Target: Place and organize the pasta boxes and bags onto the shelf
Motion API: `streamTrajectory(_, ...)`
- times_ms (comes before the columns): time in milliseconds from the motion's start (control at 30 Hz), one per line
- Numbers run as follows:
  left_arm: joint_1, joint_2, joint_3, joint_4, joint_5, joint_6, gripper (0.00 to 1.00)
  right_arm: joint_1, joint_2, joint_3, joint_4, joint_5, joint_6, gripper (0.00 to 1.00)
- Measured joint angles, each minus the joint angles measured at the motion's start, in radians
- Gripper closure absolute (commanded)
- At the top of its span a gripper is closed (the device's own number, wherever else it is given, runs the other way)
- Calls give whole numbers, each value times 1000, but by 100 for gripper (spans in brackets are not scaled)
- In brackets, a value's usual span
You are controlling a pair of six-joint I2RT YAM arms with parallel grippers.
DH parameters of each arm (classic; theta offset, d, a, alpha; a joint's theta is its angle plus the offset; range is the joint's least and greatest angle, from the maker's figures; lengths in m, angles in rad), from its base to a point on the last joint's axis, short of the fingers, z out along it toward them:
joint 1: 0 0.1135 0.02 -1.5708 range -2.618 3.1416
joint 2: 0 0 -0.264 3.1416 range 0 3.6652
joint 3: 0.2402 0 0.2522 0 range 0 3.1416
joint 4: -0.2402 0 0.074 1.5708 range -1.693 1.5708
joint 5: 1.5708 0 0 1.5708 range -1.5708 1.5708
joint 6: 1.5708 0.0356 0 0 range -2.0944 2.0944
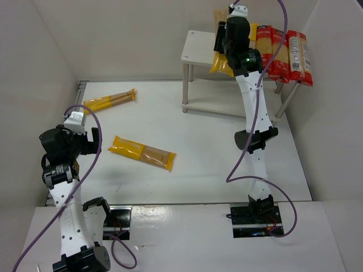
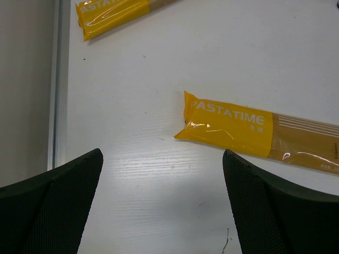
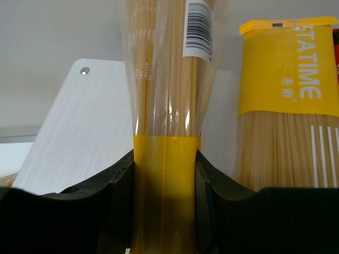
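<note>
Top external: left gripper (image 2: 161, 156), 8 o'clock, jaws wide and empty, faces near yellow pack (image 1: 142, 153); far yellow pack (image 1: 109, 100) at 10. Right gripper (image 3: 165, 164), 1 o'clock, clamps held pack (image 3: 167, 106) edgewise above shelf (image 1: 195, 48), presumably to slot beside shelved yellow pack (image 3: 286, 106).

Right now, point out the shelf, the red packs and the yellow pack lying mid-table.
shelf (image 1: 198, 48), top view, bare left end of upper board.
red packs (image 1: 298, 56), top view, rightmost one's label.
yellow pack (image 1: 142, 153), top view, its middle.
</note>
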State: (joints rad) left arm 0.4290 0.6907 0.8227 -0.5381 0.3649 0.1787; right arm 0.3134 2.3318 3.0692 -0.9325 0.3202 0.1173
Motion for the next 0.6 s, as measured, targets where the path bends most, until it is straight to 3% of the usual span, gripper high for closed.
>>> streamTrajectory(600,0,1,0,0,0,0,1,-18,87,1,157,145,-54,100)
